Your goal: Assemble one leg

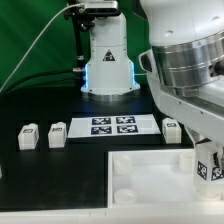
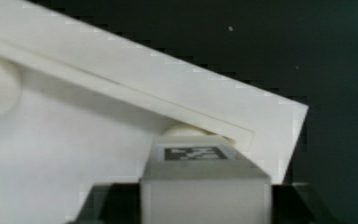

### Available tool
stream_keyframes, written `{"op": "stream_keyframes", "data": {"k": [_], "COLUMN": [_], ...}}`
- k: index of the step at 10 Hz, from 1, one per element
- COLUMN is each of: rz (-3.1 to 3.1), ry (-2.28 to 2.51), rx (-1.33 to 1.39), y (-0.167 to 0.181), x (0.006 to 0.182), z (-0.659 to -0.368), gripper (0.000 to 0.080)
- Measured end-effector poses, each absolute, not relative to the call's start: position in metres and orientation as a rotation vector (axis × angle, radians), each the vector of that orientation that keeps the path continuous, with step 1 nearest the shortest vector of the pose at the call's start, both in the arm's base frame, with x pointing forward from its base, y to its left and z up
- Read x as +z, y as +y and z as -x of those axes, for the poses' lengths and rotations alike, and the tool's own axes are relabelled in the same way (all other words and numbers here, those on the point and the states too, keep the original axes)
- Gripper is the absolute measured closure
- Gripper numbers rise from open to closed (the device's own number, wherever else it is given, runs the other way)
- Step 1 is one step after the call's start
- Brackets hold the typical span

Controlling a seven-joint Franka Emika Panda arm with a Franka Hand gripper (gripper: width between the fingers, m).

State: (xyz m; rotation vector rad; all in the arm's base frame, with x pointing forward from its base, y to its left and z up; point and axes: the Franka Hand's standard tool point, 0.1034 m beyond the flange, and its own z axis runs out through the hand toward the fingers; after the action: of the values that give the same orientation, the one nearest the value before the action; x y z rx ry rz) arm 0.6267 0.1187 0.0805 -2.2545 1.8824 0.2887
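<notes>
One arm (image 1: 190, 70) here, huge in the exterior view's right foreground, with its base (image 1: 108, 65) glowing blue at the back. One big white tray-like piece (image 1: 140, 153) lies on the black surface (image 1: 40, 105) up front. One marker board (image 1: 112, 125) with four tags lies flat in the middle. Then the small white blocks, four by my count. There's a left block (image 1: 28, 136) and a second block (image 1: 57, 133) side by side on the exterior view's left. A third block (image 1: 172, 129) sits just off the marker board's right end. The fourth is the leg (image 2: 197, 160) itself, held in the end effector (image 2: 202, 195), which looks clamped on it with a dark finger either side. Only the wrist view shows the close stuff: the leg's tag faces the camera and its end touches the tray-like piece's rim right by a corner. The exterior view just shows tagged bits under the wrist above the tray's right side, but it's the only one showing the loose blocks and the marker board.
</notes>
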Motion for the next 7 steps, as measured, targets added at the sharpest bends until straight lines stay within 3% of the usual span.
{"op": "stream_keyframes", "data": {"k": [2, 4, 5, 6, 7], "rz": [2.096, 2.24, 2.356, 2.533, 2.615], "ry": [2.053, 1.887, 1.739, 1.503, 1.349], "rx": [0.327, 0.32, 0.345, 0.333, 0.302], "y": [0.1218, 0.1221, 0.1245, 0.124, 0.1236], "x": [0.0808, 0.0807, 0.0823, 0.0852, 0.0862], "z": [-0.6268, -0.6255, -0.6251, -0.6293, -0.6328], "gripper": [0.0502, 0.0492, 0.0307, 0.019, 0.019]}}
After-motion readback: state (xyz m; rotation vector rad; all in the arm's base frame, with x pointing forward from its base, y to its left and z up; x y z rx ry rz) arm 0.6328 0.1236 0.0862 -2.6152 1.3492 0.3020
